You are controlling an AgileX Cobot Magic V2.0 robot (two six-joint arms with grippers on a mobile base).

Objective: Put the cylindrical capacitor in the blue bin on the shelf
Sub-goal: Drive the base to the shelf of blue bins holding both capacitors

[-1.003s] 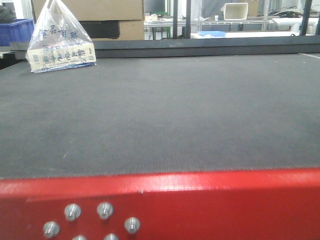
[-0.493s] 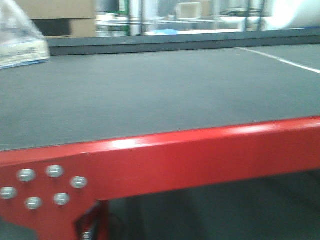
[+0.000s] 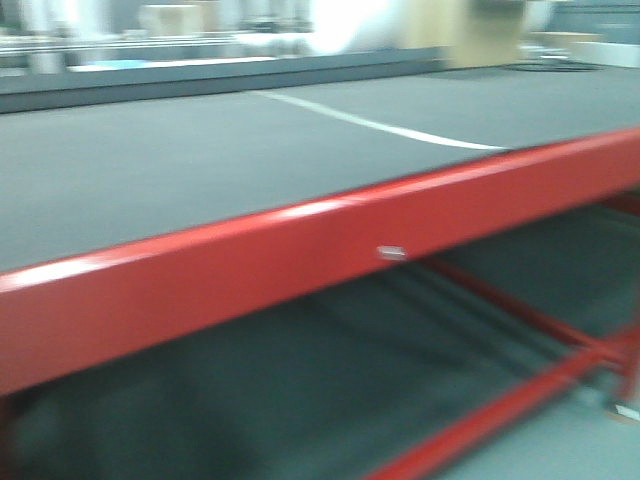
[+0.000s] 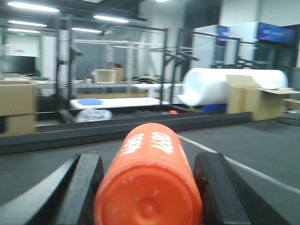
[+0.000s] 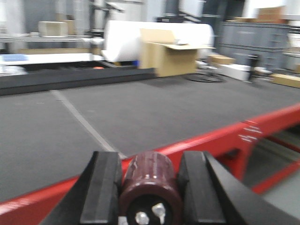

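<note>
An orange cylinder (image 4: 150, 180) with white print, a maroon capacitor (image 5: 149, 180), a red-framed table (image 3: 300, 255) topped dark grey

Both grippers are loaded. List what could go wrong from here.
1. The front view is smeared, which suggests the base is moving. The red table rail sits close, so a gripper could clip it.
2. The left gripper clamps the orange cylinder and the right gripper clamps the brown capacitor by their round sides. A jolt might make either slip.
3. The destination shows in no view, so the approach is unconfirmed.
</note>
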